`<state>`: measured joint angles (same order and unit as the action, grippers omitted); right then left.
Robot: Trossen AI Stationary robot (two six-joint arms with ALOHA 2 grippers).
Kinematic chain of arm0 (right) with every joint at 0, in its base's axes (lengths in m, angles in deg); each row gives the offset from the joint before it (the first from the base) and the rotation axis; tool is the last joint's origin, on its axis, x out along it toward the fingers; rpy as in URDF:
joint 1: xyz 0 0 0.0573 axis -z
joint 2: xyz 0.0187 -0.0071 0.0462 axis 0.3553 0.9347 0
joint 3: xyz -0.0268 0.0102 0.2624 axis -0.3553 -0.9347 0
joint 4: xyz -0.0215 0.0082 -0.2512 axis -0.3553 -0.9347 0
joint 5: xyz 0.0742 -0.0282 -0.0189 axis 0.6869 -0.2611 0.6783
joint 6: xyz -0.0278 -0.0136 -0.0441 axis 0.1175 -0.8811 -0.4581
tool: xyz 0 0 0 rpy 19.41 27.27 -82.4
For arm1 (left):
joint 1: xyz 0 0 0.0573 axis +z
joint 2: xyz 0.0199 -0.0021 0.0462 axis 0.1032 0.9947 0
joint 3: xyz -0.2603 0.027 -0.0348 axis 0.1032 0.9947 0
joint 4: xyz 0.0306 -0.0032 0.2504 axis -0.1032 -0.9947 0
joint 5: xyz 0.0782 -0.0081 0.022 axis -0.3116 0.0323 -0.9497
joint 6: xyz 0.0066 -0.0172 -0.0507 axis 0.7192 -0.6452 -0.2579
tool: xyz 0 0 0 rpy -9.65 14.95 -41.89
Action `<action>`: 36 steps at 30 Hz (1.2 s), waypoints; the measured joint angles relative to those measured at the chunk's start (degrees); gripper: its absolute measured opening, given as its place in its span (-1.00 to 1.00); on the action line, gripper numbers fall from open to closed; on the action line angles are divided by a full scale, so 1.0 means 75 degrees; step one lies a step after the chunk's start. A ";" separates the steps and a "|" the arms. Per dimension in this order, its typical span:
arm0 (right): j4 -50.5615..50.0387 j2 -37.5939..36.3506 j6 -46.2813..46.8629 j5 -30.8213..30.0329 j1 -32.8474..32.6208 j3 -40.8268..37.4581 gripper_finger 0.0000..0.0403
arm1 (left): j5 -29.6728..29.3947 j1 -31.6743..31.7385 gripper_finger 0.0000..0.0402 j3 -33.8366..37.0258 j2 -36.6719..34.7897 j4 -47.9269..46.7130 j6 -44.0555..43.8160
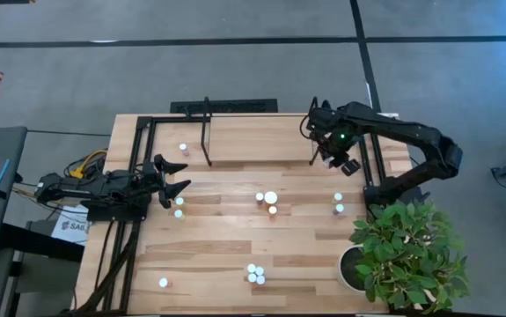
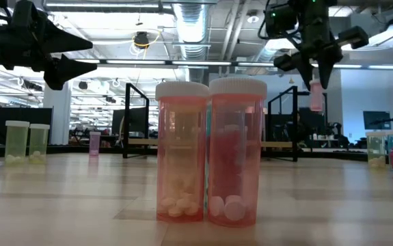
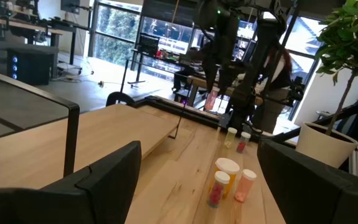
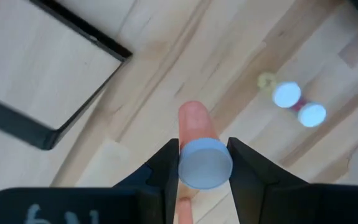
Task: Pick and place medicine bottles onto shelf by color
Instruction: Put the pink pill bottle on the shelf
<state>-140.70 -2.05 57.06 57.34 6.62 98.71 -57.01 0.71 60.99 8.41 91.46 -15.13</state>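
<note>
Right gripper (image 4: 198,163) clamps a pink white-capped medicine bottle (image 4: 197,140) in the air beside the light wooden black-framed shelf's (image 1: 253,141) right end; left gripper (image 1: 175,185) waits open off its left end

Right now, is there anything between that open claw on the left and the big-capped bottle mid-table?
Yes. In the high view, two small bottles stand just off the left end effector; beyond them, bare wood up to the big-capped bottle.

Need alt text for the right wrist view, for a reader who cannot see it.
The right gripper clamps the white cap of a pink medicine bottle, held above the plank tabletop. A black-framed corner of the shelf lies nearby, and two more capped bottles stand farther off.
</note>
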 joint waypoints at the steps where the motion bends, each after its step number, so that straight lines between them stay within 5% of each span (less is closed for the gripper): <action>1: 0.0028 0.0000 -0.0119 0.0009 -0.0016 0.0000 -0.37 | 0.0003 0.0003 0.55 0.0002 -0.0003 0.0000 -0.0003; 14: 0.0684 0.0404 -0.0659 0.0212 -0.0927 0.0092 -0.39 | 0.0002 0.0003 0.55 0.0000 -0.0001 0.0002 0.0000; 36: 0.0050 0.3958 -0.6906 -0.0351 -0.0357 0.3937 -0.39 | 0.0003 0.0003 0.55 0.0000 0.0000 0.0002 -0.0001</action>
<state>-140.33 27.64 5.27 54.71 3.94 128.24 -56.99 0.73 60.99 8.41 91.48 -15.13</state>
